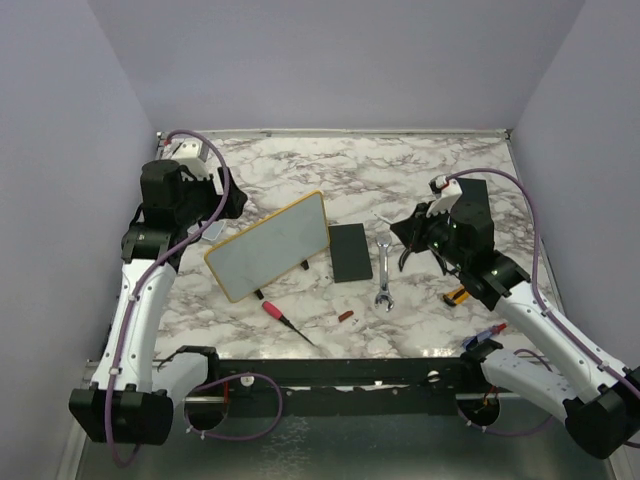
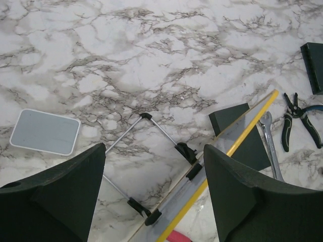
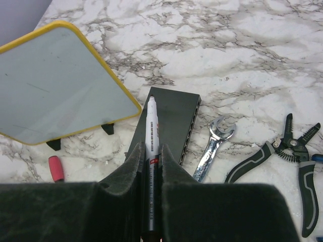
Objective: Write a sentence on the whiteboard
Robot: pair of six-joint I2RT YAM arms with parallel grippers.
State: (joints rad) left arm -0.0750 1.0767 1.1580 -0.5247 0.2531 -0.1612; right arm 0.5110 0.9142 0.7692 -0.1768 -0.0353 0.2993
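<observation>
The whiteboard [image 1: 272, 245] stands tilted on a wire stand at centre left of the marble table, with a pale grey face and a yellow frame. Its face [image 3: 55, 91] looks blank apart from faint streaks; no sentence shows. My left gripper [image 1: 232, 208] hovers behind the board's upper left edge, open. In the left wrist view the board's yellow rim [image 2: 237, 146] and the stand [image 2: 151, 126] lie below the gap, and the left gripper [image 2: 155, 151] holds nothing. My right gripper [image 1: 405, 248], to the right of the board, is shut on a white marker [image 3: 151, 131] pointing toward it.
A black slab [image 1: 350, 252] lies right of the board, then a wrench [image 1: 385, 272]. Pliers [image 3: 282, 156] rest further right. A red-handled screwdriver [image 1: 283, 320] and a small red piece [image 1: 345, 316] lie near the front. A small grey pad [image 2: 45, 132] sits behind the board.
</observation>
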